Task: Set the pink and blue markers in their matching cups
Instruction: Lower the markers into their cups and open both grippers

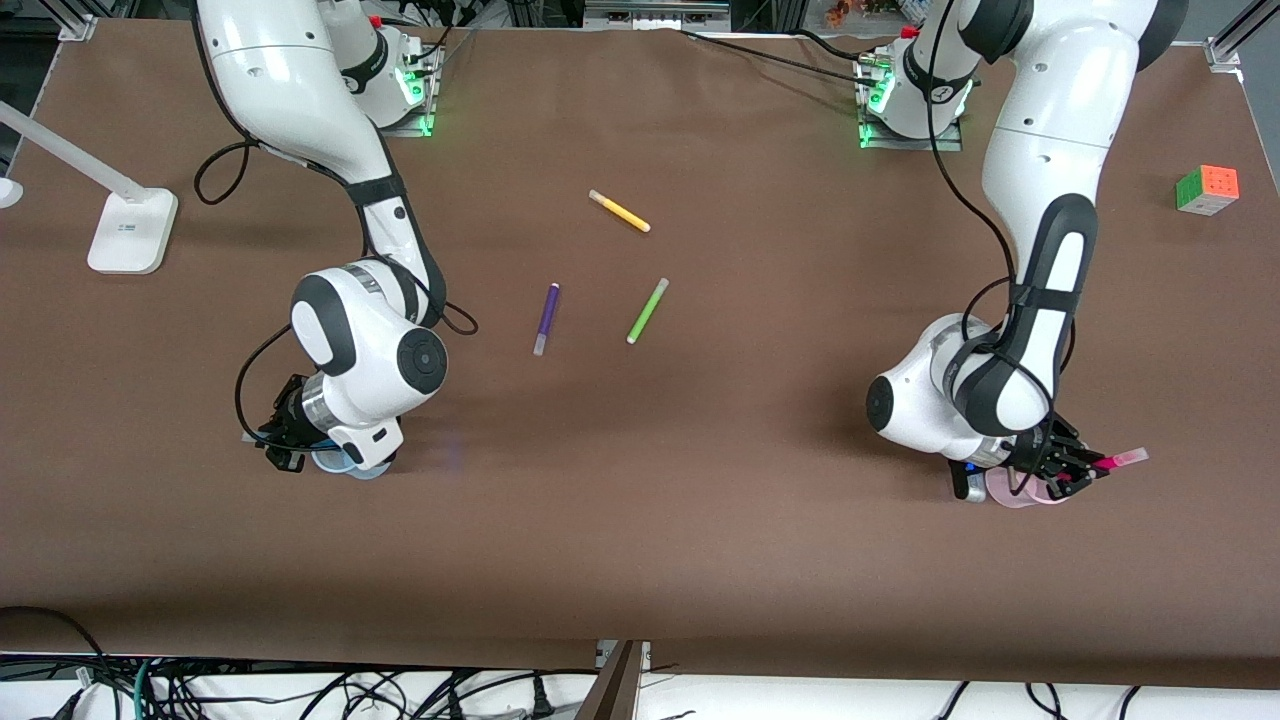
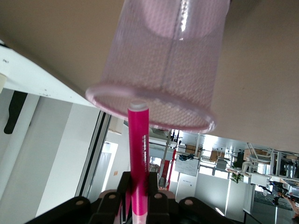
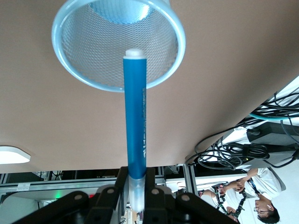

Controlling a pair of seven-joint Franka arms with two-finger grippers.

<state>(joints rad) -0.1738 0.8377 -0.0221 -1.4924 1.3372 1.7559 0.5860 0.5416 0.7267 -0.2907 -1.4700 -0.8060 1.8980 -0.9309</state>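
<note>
My left gripper (image 1: 1078, 470) is shut on the pink marker (image 1: 1122, 459) and holds it tilted over the pale pink cup (image 1: 1012, 492), near the left arm's end of the table. In the left wrist view the gripper (image 2: 139, 189) holds the pink marker (image 2: 139, 144) with its white end at the pink cup's (image 2: 159, 65) rim. My right gripper (image 1: 284, 446) is over the pale blue cup (image 1: 340, 463); the arm hides the blue marker there. In the right wrist view the gripper (image 3: 136, 186) is shut on the blue marker (image 3: 135, 116), its white end over the blue cup's (image 3: 93, 46) mouth.
A purple marker (image 1: 546, 318), a green marker (image 1: 647, 311) and a yellow marker (image 1: 619, 211) lie mid-table. A colour cube (image 1: 1207, 189) sits toward the left arm's end, a white lamp base (image 1: 130, 230) toward the right arm's end.
</note>
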